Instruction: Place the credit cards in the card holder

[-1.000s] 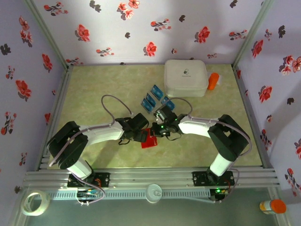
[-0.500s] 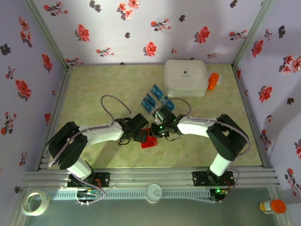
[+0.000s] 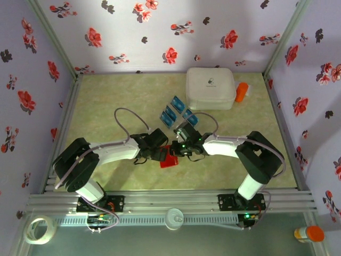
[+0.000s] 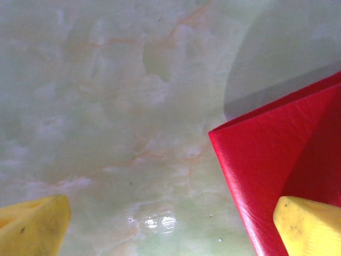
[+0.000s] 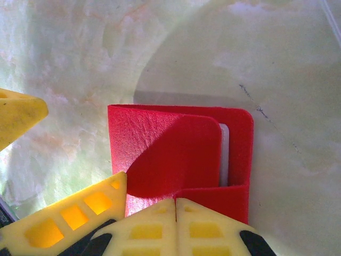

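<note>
The red card holder [image 3: 170, 160] lies on the table between the two grippers. Its cover [image 5: 176, 154] is lifted and bowed, and a pale edge [image 5: 224, 154] shows in the inner pocket. My right gripper [image 5: 176, 204] [image 3: 178, 149] is shut, its tips pinching the near edge of that cover. My left gripper [image 4: 170, 226] [image 3: 161, 153] is open over the holder's [image 4: 266, 160] left side, with one yellow fingertip [image 4: 306, 224] resting on the red leather. The blue credit cards [image 3: 177, 104] [image 3: 168, 117] [image 3: 190, 118] lie flat just behind the grippers.
A big white rounded box [image 3: 210, 88] stands at the back right with an orange object [image 3: 242, 92] beside it. Floral walls close in the table on three sides. A tape roll [image 3: 40, 229] and an orange-capped bottle [image 3: 309, 233] lie outside the front rail.
My right wrist has stayed still over the holder. The left arm and the cards have not moved.
</note>
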